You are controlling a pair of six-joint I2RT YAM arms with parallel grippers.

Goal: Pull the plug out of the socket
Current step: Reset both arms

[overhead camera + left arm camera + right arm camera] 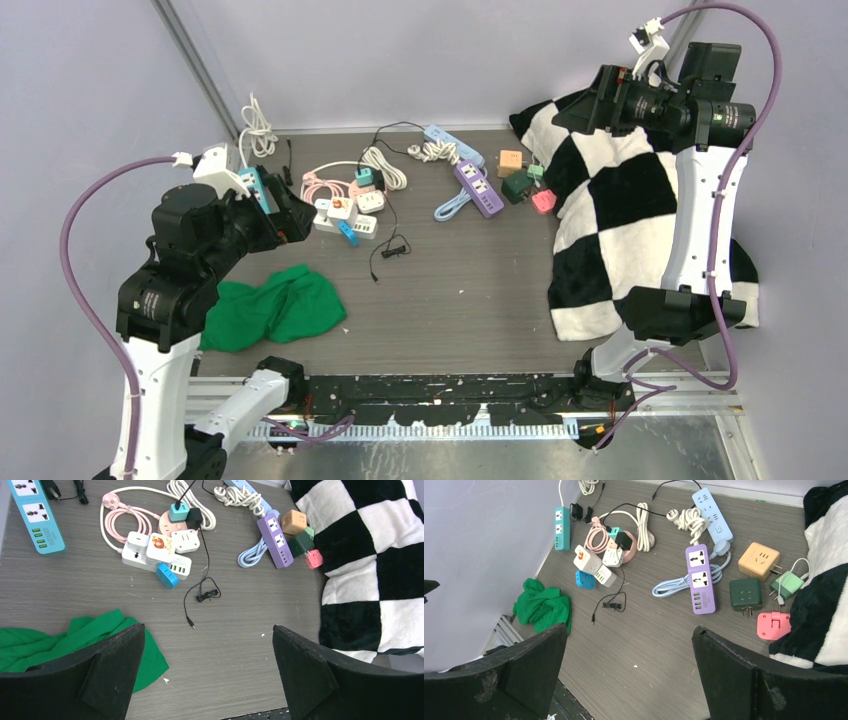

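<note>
Top view: the left tool [288, 218] hung released at centre left, jaws wide, holding nothing. The right tool [585, 105] gaped the same way at upper right, over the checkered blanket [620, 200].
Left wrist view: the teal plug [178, 511] seemed seated in the pink round socket [170, 528] at top centre, with a black adapter [194, 517] just beside it. All were well apart from the fingers [115, 660].
Right wrist view: the same cluster lay upper left on the table [649, 645].
Doing it well: I'd pin the socket with one tool, pinch the plug's sides with the other, and pull straight, keeping off the cords.
</note>
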